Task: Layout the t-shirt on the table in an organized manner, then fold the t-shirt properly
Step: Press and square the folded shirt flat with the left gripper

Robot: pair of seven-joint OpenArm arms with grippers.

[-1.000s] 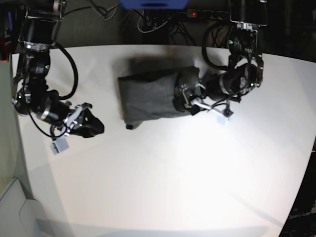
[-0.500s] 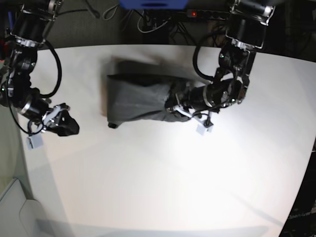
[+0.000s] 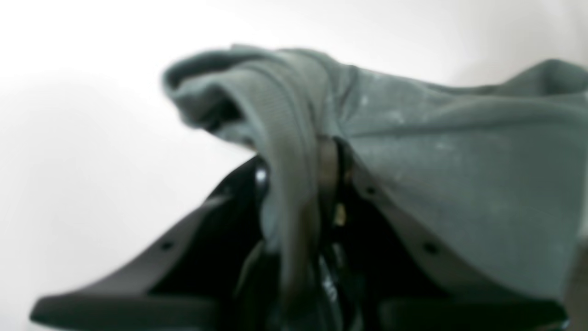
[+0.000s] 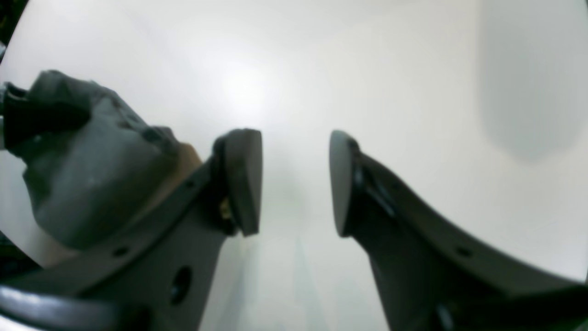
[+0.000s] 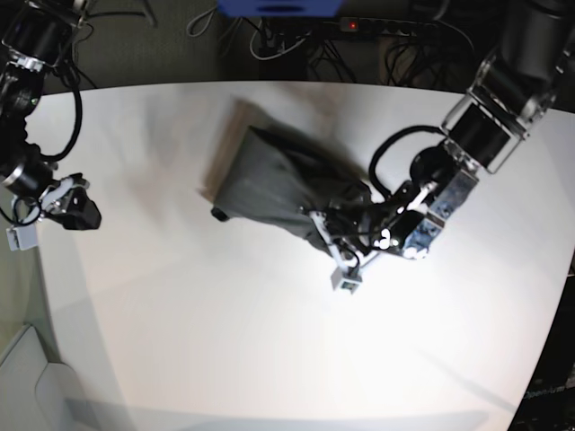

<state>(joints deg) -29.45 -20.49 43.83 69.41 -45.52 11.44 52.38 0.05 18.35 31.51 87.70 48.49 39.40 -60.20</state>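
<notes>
Charcoal t-shirt (image 5: 269,180) in left end effector (image 5: 334,235)

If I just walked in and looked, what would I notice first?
Probably the crumpled dark charcoal-grey cloth t-shirt, bunched in a heap on the far middle of the big white table. The left gripper is clamped on a fold of its edge, lifting the cloth off the tabletop. Over at the table's other side, the right gripper hangs open with nothing between its pads.
</notes>
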